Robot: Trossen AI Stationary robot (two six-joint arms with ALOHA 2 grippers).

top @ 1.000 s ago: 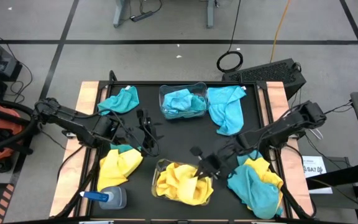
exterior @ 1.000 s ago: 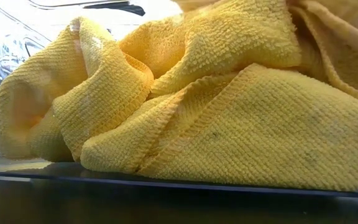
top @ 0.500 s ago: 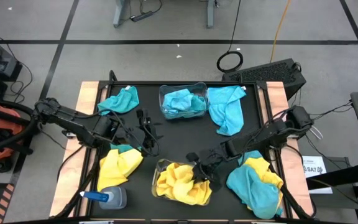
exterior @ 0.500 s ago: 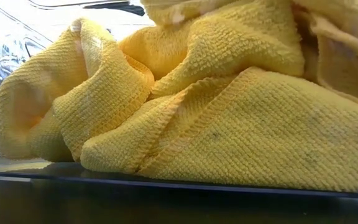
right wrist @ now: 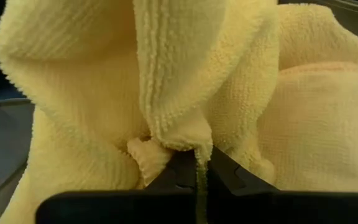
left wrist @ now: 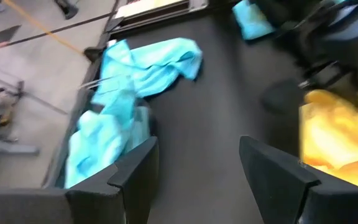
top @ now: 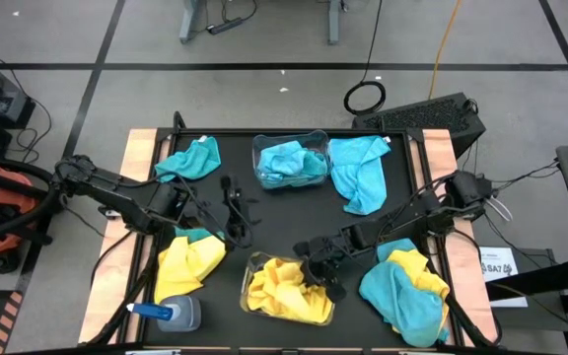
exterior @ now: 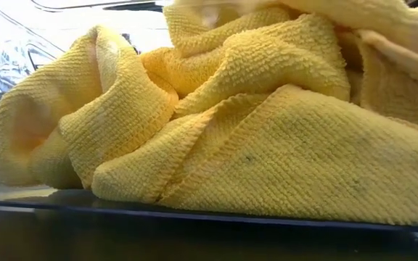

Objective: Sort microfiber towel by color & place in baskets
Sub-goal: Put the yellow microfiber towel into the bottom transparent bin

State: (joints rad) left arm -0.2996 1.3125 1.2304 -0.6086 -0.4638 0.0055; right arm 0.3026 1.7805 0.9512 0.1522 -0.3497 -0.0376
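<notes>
The near basket point(top: 250, 264) holds a heap of yellow microfiber towels point(top: 282, 293), which fills the low view point(exterior: 267, 145). My right gripper point(top: 320, 276) reaches in over the basket's right end and is shut on a yellow towel point(right wrist: 185, 68). The far basket point(top: 289, 163) holds turquoise towels. My left gripper point(top: 233, 219) hangs open above bare table at the centre left, with nothing between its fingers point(left wrist: 197, 168). Loose turquoise towels lie at the far left point(top: 187, 160) and far right point(top: 361, 170). My right gripper pinches a bunched fold of the yellow towel point(right wrist: 178, 138) between its two shut fingers; several layers gather at the pinch. The fingers slant down from the table's right side. The towel sits ahead of the fingers on the other yellow towels in the near basket.
A yellow towel over a turquoise one point(top: 187, 261) lies at the near left, beside a clear spray bottle with a blue cap point(top: 171, 313). A mixed turquoise and yellow pile point(top: 407, 288) lies at the near right. Bare black mat point(top: 284, 222) lies between the two baskets.
My right gripper has come down and a little toward the table's left edge, into the near basket, staying shut. The yellow towel it holds has sunk onto the heap and bunched up there.
</notes>
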